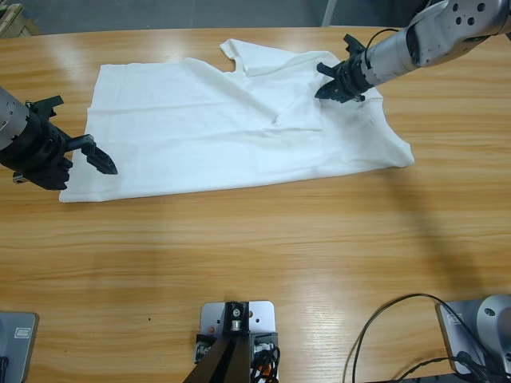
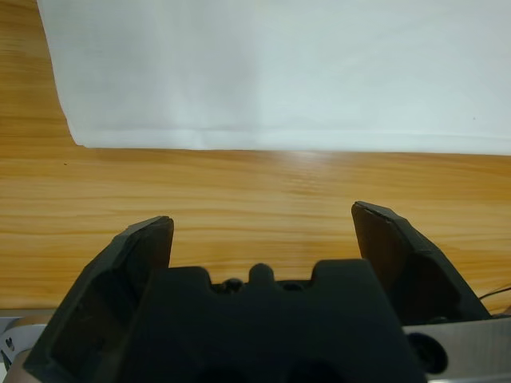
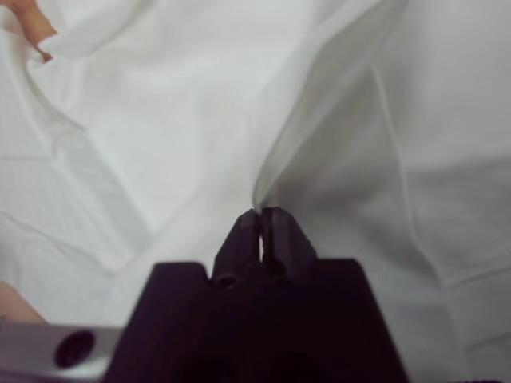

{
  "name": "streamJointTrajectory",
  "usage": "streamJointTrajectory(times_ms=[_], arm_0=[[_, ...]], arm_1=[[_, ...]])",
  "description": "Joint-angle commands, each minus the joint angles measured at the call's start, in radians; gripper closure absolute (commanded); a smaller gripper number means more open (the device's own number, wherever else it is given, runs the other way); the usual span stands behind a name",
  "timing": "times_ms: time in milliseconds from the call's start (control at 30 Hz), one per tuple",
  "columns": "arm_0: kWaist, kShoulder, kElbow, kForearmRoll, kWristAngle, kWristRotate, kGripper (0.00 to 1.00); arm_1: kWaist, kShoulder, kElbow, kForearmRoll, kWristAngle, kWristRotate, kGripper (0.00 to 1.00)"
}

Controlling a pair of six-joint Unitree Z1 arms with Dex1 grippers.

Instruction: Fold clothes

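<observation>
The fingers (image 3: 275, 231) of the right gripper (image 3: 259, 214) are pressed together on a raised pleat of the white T-shirt (image 1: 215, 128), the cloth rising in a ridge straight from their tips in the right wrist view. In the high view this gripper (image 1: 329, 88) sits on the shirt's far right part, its silver forearm slanting down from the upper right corner, the black wrist pointing left and slightly down at the fabric. Folds run out from the pinch toward the shirt's middle. The left gripper (image 1: 100, 155) comes in from the left edge, low over the table (image 1: 263, 263), with its jaws spread wide and nothing between them; one finger reaches over the shirt's near left corner. In the left wrist view the two fingers (image 2: 132, 263) stand well apart over bare wood, with the shirt's straight hem and corner (image 2: 76, 142) lying just beyond them. The shirt lies spread flat across the far half of the table, rumpled on its right side.
</observation>
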Motion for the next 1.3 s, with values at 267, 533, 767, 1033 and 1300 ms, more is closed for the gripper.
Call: streamJointTrajectory(times_ms=[267,533,767,1033,1300], arm_0=[[-0.015,0.034,0.020,-0.015,-0.013,-0.009,0.089],[-0.021,0.024,0.050,-0.018,-0.015,-0.012,0.078],[-0.022,0.019,0.061,-0.021,-0.015,-0.012,0.078],[-0.034,0.018,0.065,-0.024,-0.017,-0.014,0.078],[-0.034,0.009,0.085,-0.031,-0.015,-0.011,0.078]], arm_1=[[0.044,-0.354,0.116,0.196,-0.120,0.152,1.000],[0.151,-0.415,0.109,0.351,-0.175,0.253,1.000],[0.190,-0.494,0.128,0.458,-0.271,0.281,1.000],[0.197,-0.520,0.065,0.539,-0.283,0.323,1.000],[0.332,-0.458,0.193,0.343,-0.270,0.232,0.203]])
